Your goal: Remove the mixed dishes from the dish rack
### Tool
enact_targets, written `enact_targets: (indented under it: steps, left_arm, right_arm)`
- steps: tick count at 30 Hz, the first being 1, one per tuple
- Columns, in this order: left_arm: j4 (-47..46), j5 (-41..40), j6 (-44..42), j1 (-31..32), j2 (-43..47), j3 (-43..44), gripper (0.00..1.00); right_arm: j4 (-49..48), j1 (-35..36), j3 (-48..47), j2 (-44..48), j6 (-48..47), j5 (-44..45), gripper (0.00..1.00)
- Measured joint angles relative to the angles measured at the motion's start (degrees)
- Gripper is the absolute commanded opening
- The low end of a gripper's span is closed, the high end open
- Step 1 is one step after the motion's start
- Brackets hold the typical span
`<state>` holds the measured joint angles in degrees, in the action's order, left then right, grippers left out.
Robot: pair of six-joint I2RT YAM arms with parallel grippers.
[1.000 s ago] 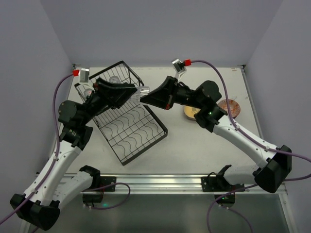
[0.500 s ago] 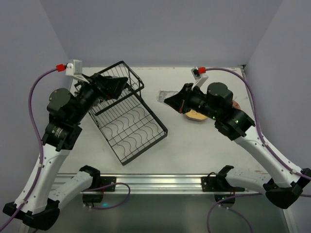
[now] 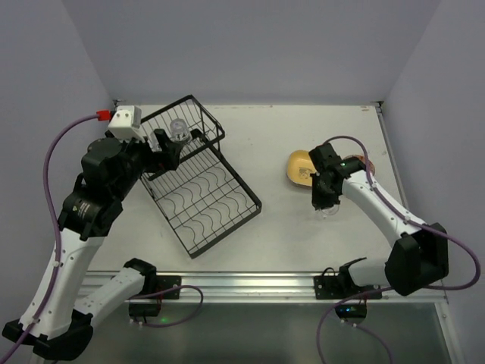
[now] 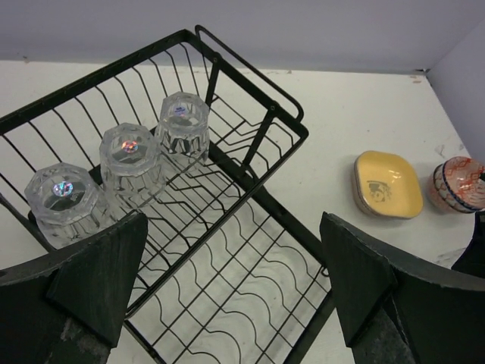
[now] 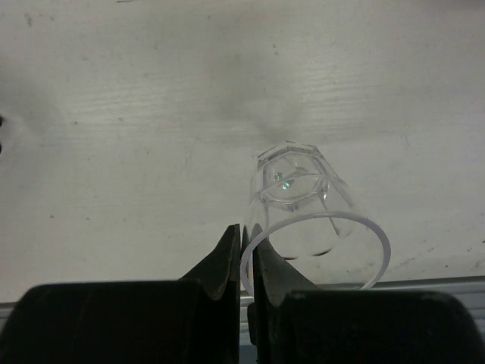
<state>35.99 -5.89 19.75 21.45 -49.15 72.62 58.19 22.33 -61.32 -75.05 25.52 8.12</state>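
The black dish rack (image 3: 216, 203) lies at the left of the table, its basket section (image 4: 250, 91) at the far end. Three clear glass cups (image 4: 130, 155) stand upside down in the basket; one shows in the top view (image 3: 178, 129). My left gripper (image 4: 231, 284) is open and empty above the rack, and it also shows in the top view (image 3: 161, 148). My right gripper (image 5: 246, 243) is shut on the rim of a fourth glass cup (image 5: 299, 189), held tilted low over the table (image 3: 327, 211). The yellow plate (image 3: 299, 168) lies just beyond it.
A patterned pink bowl (image 4: 457, 184) sits right of the yellow plate (image 4: 388, 183). The rack's flat tray section (image 4: 250, 296) with wavy dividers holds nothing. The table's near edge and metal rail (image 3: 250, 282) run close in front of the right gripper.
My right gripper carried a glass cup from beside the rack to the right and down in front of the yellow plate. My left gripper drew back over the rack's basket, open.
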Motion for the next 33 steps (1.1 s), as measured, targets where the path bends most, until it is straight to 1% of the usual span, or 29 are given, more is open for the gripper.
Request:
enact_targets:
  steps: [7, 9, 14, 15, 16, 17, 18, 19, 25, 27, 29, 30, 32, 33]
  left_arm:
    - [2.8, -1.9, -3.6, 0.0, 1.0, 0.0, 1.0]
    - [2.8, -2.0, -4.4, 0.0, 1.4, 0.0, 1.0]
    - [2.8, -2.1, -5.4, 0.0, 1.7, 0.0, 1.0]
    - [2.7, -2.1, -5.6, 0.0, 1.6, 0.0, 1.0]
    - [2.7, -2.1, -5.7, 0.0, 1.6, -0.1, 1.0]
    - [2.8, -2.1, -5.9, 0.0, 1.5, -0.1, 1.0]
    - [2.7, -2.0, -5.9, 0.0, 1.4, -0.1, 1.0]
    - [2.8, -2.0, -5.9, 0.0, 1.3, -0.1, 1.0]
    - [4.2, -2.3, -6.1, 0.0, -2.3, 1.5, 1.0]
    - [4.8, -2.3, -6.4, 0.0, -4.2, 2.7, 1.0]
    - [5.6, -2.2, -7.3, 0.0, -6.6, 3.8, 1.0]
    - [6.3, -2.1, -7.8, 0.0, -8.0, 4.7, 1.0]
    - [7.5, -2.2, -9.4, 0.0, -11.4, 7.2, 1.0]
    - [8.6, -2.4, -10.3, 0.0, -13.6, 8.9, 1.0]
  right_arm:
    - [-4.9, -5.9, 5.4, -8.3, -0.1, 0.3, 0.0]
    - [-5.6, -6.9, 5.6, -10.2, -0.1, 0.3, 0.0]
    - [-7.6, -9.3, 5.2, -10.9, -0.2, 0.4, 0.0]
    - [-8.0, -10.0, 5.2, -11.0, -0.3, 0.4, 0.14]
    - [-8.3, -10.4, 5.1, -11.0, -0.3, 0.4, 0.26]
    - [-8.5, -10.8, 5.1, -11.0, -0.3, 0.5, 0.34]
    - [-8.7, -11.0, 5.1, -11.2, -0.3, 0.6, 0.37]
    - [-8.8, -11.1, 5.1, -11.2, -0.4, 0.8, 0.45]
    - [-8.0, -11.1, 4.6, -10.5, -0.5, 1.4, 0.59]
    - [-6.9, -11.1, 3.6, -9.0, -0.6, 1.4, 0.63]
    - [-5.2, -11.1, 1.5, -5.7, -0.6, 1.5, 0.67]
    - [-4.7, -11.1, 0.3, -3.6, -0.6, 1.6, 0.71]
    - [-3.7, -11.1, -2.4, 0.8, -0.9, 2.0, 0.76]
    - [-3.5, -11.0, -3.9, 3.6, -1.0, 2.5, 0.83]
